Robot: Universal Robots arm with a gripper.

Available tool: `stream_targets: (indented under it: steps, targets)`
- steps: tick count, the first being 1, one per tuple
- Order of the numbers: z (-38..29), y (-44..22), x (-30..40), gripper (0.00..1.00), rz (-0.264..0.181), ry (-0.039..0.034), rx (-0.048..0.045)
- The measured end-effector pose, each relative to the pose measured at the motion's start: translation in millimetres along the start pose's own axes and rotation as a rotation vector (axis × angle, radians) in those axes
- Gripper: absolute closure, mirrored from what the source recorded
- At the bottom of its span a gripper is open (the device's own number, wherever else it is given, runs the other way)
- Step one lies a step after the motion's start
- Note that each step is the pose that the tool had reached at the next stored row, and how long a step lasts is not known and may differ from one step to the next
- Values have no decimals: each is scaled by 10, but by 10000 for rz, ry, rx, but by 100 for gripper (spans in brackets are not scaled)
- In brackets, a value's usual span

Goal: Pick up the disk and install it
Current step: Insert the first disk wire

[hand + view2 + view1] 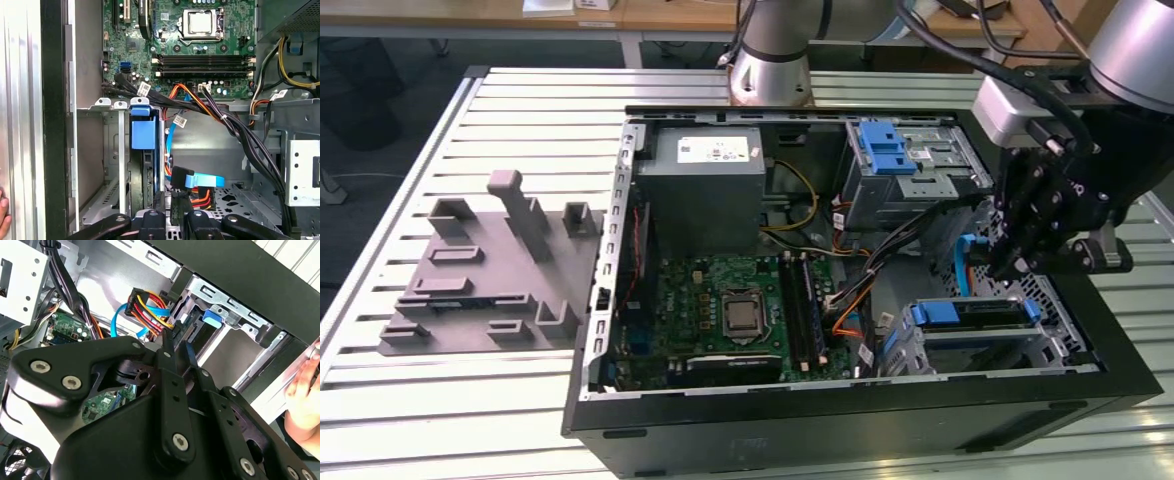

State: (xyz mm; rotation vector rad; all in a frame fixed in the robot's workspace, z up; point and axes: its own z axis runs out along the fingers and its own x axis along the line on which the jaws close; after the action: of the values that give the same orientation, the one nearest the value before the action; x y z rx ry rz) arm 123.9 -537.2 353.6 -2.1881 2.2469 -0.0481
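Shows, in the exterior view, a slatted silver metal table carrying a black computer tower case laid on its side with the panel off. Finds a grey plastic fixture block with upright posts on the slats at the exterior view's left, just beside the case. Takes in a silver-and-black robot arm based behind the case and reaching over its right end. Reveals a green motherboard on the case floor. Places the flat silver disk with blue plastic carrier rails inside the metal drive bay at the case's near right corner, seated edge-on behind its blue tab in the first wrist view. Catches the black pincer hanging just above that bay, fingers parted by a narrow gap with nothing between them in the second wrist view. Glimpses a person's hand resting at the case's outer edge.
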Motion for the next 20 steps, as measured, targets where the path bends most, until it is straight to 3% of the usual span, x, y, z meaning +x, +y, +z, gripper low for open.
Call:
stream_targets:
  steps: [7, 20]
  targets:
    - [18, 0, -1, 75, 3, -91, 10]
    - [8, 1, 0, 75, 3, -141, 11]
